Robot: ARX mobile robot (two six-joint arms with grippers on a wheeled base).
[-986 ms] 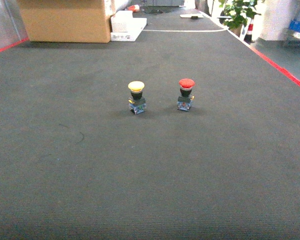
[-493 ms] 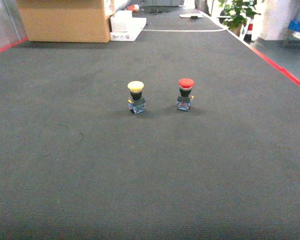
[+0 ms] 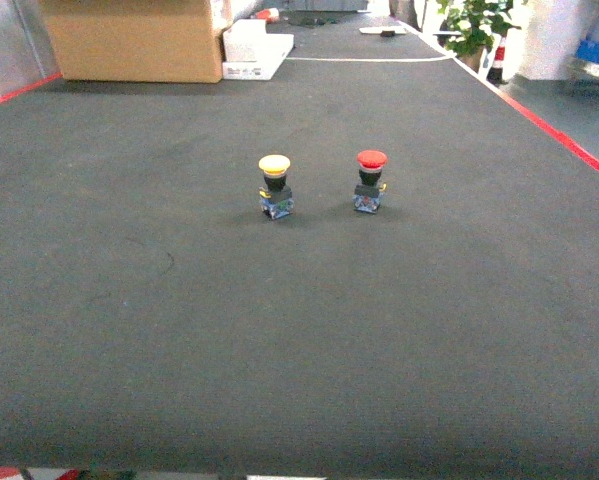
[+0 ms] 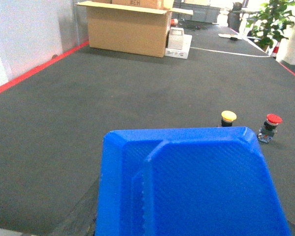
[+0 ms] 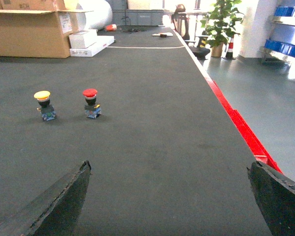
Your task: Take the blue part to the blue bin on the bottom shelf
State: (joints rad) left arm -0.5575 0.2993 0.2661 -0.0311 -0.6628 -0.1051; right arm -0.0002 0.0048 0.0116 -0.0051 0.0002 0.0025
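Left fingers hidden behind blue part (image 4: 191, 187) (state unclear); right fingers (image 5: 63, 201) wide.

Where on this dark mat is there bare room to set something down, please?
The dark mat is bare in front of the yellow mushroom-head push button and red mushroom-head push button, and on both flanks out to the red floor tape. Only the narrow gap between the two buttons is tight.
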